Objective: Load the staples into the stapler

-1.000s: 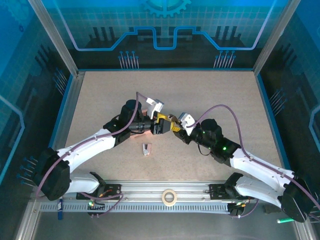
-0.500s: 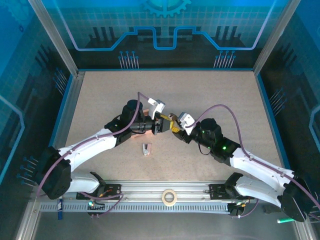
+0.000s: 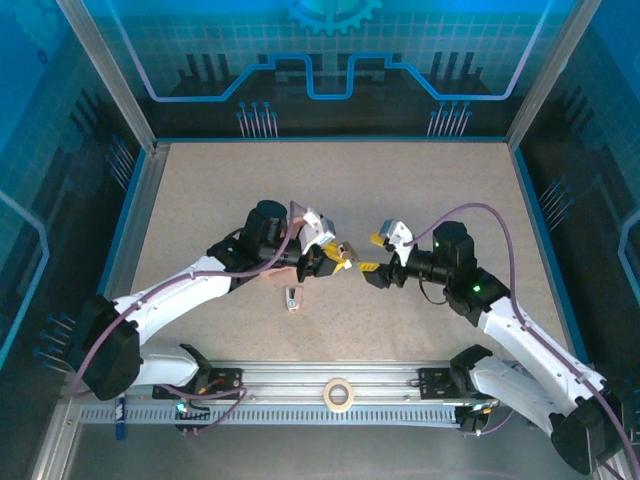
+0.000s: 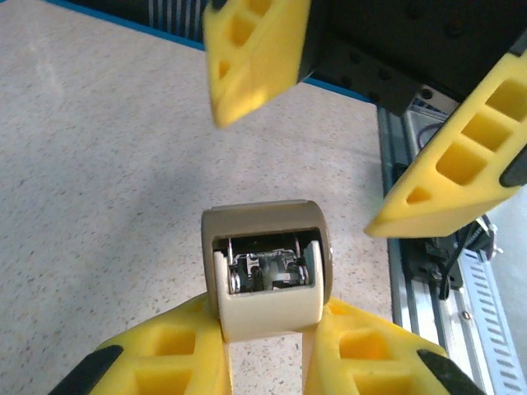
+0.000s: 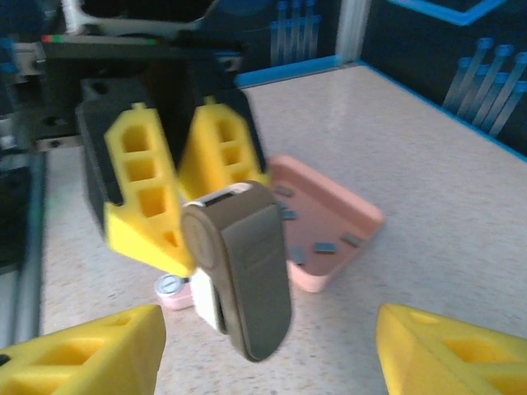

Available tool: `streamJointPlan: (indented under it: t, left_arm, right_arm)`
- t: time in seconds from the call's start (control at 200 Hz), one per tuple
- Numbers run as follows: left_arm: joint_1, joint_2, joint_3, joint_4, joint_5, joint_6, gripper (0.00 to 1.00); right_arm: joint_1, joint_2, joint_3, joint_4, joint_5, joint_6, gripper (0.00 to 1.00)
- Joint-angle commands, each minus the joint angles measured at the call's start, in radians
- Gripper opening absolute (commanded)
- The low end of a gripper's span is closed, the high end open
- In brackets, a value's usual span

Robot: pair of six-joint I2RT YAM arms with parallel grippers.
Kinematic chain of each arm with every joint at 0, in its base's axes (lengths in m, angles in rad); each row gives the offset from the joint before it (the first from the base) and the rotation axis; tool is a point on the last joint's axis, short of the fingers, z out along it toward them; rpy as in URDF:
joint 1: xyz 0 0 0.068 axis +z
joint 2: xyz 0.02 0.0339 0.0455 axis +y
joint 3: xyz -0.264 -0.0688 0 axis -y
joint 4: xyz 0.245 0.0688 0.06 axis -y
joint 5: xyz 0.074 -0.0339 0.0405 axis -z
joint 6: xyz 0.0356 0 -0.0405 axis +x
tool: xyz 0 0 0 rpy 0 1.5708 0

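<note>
Staples: a few tiny dark grey strips, loose in pink tray on table, just behind my left gripper. Stapler: taupe top, cream body, metal works showing at open end. My left gripper clamped on it, above table. My right gripper near it, fingers spread, holding nothing. Bare speckled table wide all round, walls well apart. From above, tray mostly hidden under my left wrist. Small pink-white item beside stapler: blurred, cannot identify.
</note>
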Motion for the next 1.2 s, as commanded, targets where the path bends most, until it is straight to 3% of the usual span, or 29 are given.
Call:
streamJointPlan:
  t: [0.0,0.405,0.585,0.855,0.905,0.991,1.091,1.196]
  left_arm:
    - [0.005,-0.036,0.038,-0.031,0.138,0.142,0.0]
    - [0.005,-0.043,0.036,-0.061,0.228,0.223,0.0]
    - [0.006,-0.039,0.042,-0.07,0.228,0.24,0.0]
    - [0.005,-0.043,0.044,-0.076,0.215,0.232,0.03]
    - [0.005,-0.044,0.042,-0.068,0.21,0.223,0.06]
    - [0.005,-0.05,0.03,-0.041,0.194,0.203,0.2]
    - [0.004,-0.06,0.003,0.01,0.169,0.172,0.53]
    - [0.003,-0.06,-0.022,0.042,0.16,0.155,0.58]
  right_arm:
    - [-0.01,0.025,0.039,-0.055,-0.185,-0.052,0.66]
    - [-0.011,0.082,0.077,-0.084,-0.309,-0.14,0.59]
    - [-0.011,0.101,0.088,-0.099,-0.342,-0.141,0.43]
    - [-0.013,0.113,0.094,-0.111,-0.358,-0.138,0.28]
    - [-0.013,0.112,0.091,-0.101,-0.355,-0.128,0.26]
    - [-0.013,0.104,0.078,-0.067,-0.339,-0.105,0.21]
    - [-0.014,0.082,0.046,0.007,-0.304,-0.054,0.19]
    - [-0.013,0.05,-0.009,0.131,-0.283,0.004,0.19]
